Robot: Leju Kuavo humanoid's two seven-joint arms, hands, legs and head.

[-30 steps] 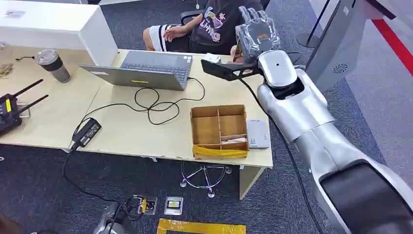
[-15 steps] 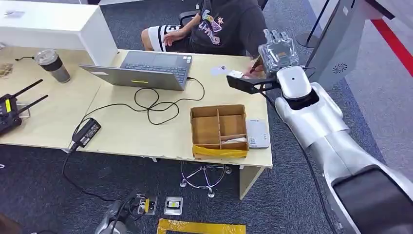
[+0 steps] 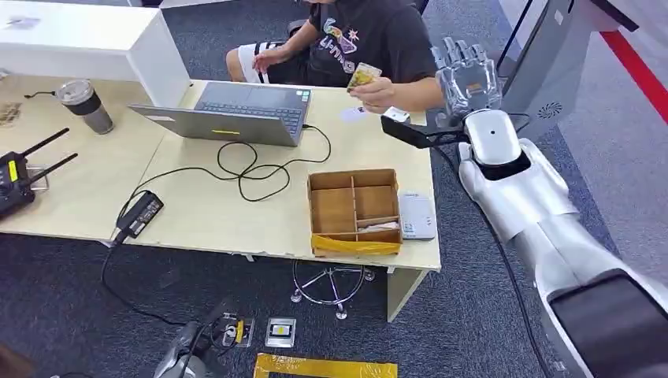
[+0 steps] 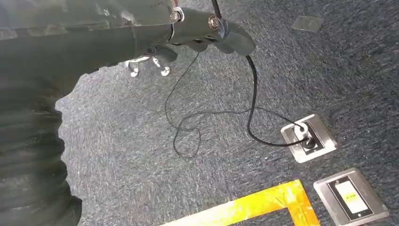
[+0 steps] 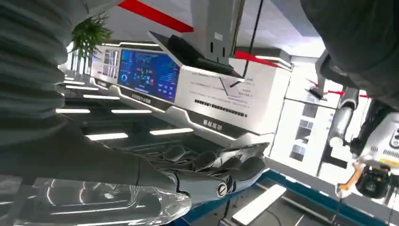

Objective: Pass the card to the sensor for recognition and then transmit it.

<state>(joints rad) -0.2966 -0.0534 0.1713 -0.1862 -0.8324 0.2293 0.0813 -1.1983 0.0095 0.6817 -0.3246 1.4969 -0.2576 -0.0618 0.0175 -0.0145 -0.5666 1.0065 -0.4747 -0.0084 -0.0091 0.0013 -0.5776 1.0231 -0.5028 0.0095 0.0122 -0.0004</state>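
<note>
Now the right hand [image 3: 468, 77] is raised beyond the far right corner of the desk [image 3: 236, 213], its fingers [image 3: 461, 55] straight, spread apart and holding nothing; the right wrist view shows the same fingers [image 5: 221, 169] stretched out empty. Just left of it, a seated person's hand [image 3: 376, 93] holds the card [image 3: 362, 76] up above the desk's far edge, apart from the robot's hand. A white sensor [image 3: 417, 215] lies flat at the desk's near right corner, touching the right side of a brown box [image 3: 353, 211] with compartments. A laptop [image 3: 236, 110] sits open farther back, with a black cable [image 3: 252, 169] looping in front of it. A cup [image 3: 85, 105] and a black radio [image 3: 16, 177] stand towards the desk's left end. The left hand [image 4: 207, 33] hangs over the carpet [image 4: 235, 94] beside a floor socket [image 4: 308, 138] and yellow tape [image 4: 254, 205]; whether its fingers are apart or curled I cannot tell.
</note>
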